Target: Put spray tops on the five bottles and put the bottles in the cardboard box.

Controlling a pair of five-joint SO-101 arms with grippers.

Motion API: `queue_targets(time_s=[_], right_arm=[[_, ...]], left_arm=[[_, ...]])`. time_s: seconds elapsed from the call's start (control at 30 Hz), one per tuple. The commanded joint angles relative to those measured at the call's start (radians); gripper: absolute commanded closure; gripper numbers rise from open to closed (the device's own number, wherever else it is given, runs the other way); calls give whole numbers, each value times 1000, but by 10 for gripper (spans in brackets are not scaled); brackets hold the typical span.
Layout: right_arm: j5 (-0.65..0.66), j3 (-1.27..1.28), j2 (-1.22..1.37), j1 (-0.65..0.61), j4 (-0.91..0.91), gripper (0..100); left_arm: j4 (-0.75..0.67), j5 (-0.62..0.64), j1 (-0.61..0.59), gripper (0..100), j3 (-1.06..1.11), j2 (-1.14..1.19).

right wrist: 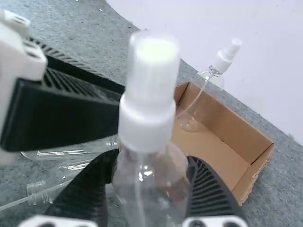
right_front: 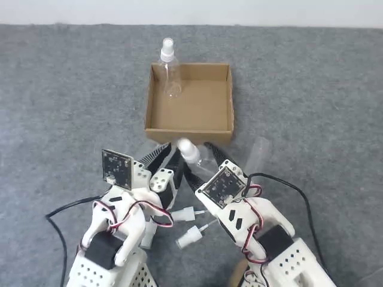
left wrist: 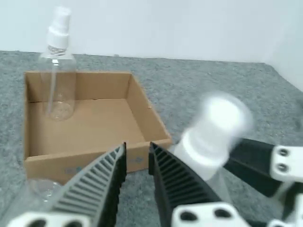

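The cardboard box (right_front: 189,127) lies on the grey carpet ahead of both arms. One capped clear bottle (right_front: 170,70) stands in its far left corner, also seen in the left wrist view (left wrist: 57,80) and the right wrist view (right wrist: 208,80). My right gripper (right_front: 200,164) (right wrist: 149,201) is shut on a second clear bottle (right wrist: 147,177) with a white spray top (right wrist: 147,92) (right_front: 187,148) on its neck, held upright just before the box's near wall. My left gripper (right_front: 167,162) (left wrist: 137,153) stands beside that top, narrowly open and empty.
Three loose spray tops (right_front: 184,213) (right_front: 190,237) lie on the carpet between the arm bases. An uncapped clear bottle (right_front: 257,154) rests right of the grippers. More clear bottles (right wrist: 71,155) (left wrist: 40,189) lie under the grippers. Open carpet surrounds the box.
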Motion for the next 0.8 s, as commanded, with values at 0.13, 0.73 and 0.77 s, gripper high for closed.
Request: queue_targets(time_s=[0.13, 0.73, 0.77], right_arm=[[15, -14, -21, -41, -22, 961], [15, -15, -21, -36, -24, 961], [15, -15, -21, -36, -24, 961]], left_arm=[[-15, -8, 43, 927, -12, -18], [-8, -2, -83, 927, -35, -18], [-8, -2, -89, 927, -35, -18]])
